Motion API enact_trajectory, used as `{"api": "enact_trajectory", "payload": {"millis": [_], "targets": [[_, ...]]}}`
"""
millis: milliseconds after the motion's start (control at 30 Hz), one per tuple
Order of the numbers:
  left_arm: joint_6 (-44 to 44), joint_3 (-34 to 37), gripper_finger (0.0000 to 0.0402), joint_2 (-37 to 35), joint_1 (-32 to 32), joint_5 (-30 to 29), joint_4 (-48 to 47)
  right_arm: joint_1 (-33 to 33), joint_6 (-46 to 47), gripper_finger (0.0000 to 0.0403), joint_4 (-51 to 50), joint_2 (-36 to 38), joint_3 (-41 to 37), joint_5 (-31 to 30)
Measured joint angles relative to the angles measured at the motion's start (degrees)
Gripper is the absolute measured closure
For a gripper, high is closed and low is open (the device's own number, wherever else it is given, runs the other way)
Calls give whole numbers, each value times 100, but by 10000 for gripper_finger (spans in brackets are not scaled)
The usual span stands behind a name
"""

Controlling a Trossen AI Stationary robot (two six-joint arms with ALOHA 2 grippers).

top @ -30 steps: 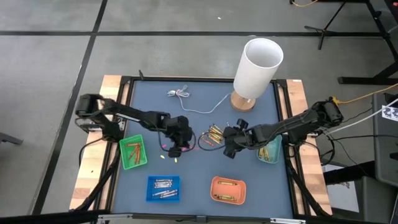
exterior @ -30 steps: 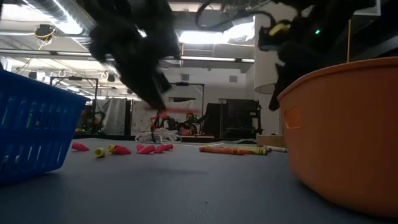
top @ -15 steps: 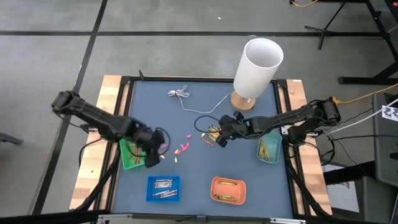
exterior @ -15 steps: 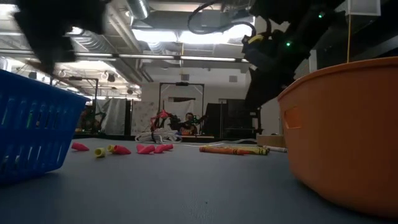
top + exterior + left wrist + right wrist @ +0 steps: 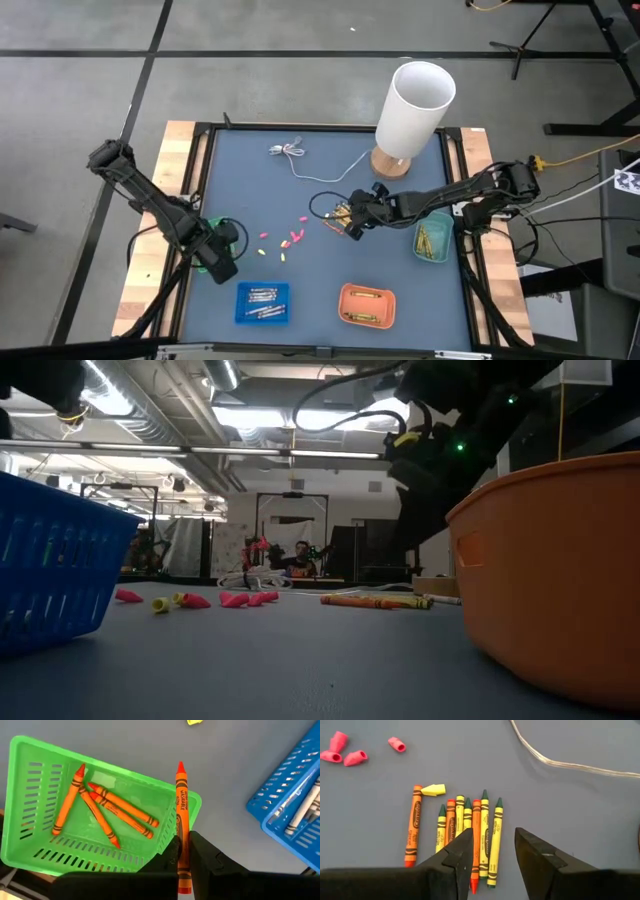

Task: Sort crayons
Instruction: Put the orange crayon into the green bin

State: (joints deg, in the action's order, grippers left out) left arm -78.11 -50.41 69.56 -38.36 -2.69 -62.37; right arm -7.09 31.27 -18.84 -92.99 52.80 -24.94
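My left gripper hangs over the near right corner of the green tray, shut on an orange crayon. Four orange crayons lie in that tray. My right gripper stands open just above a row of yellow, orange and green-tipped crayons lying flat on the table's middle. Its fingers straddle the row's near ends without touching them. My left gripper pinches the orange crayon between its two fingers on the crayon's blunt half. The pointed end sticks out beyond the fingertips. The crayon is lifted clear, above the green tray's rim and the table.
Pink and yellow caps lie scattered between the arms. A blue tray with grey crayons and an orange tray stand near the front edge, and a yellow-green tray at the right. A white cylinder and thin cable stand at the back.
My left gripper has swung from the table's middle toward the left edge, rolling as it went, and now hangs over the green tray with the orange crayon. My right gripper has drifted a little toward the far left, settling over the crayon row, still open.
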Motion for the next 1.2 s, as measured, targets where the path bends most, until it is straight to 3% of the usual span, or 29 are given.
{"api": "enact_trajectory", "payload": {"millis": [267,600,900,1200], "targets": [[-946,0,397,0,-578,-671,-74,0,0,260,32,0,0,-4],[-2745,-2,397,0,-1112,-712,-1372,0,-2,260,293,0,0,-6],[-2801,-2,392,15,-1173,-716,-1473,0,-1,260,292,2,0,-39],[-2801,-2,333,16,-1171,-733,-1470,53,-2,260,468,-361,2,-293]]}}
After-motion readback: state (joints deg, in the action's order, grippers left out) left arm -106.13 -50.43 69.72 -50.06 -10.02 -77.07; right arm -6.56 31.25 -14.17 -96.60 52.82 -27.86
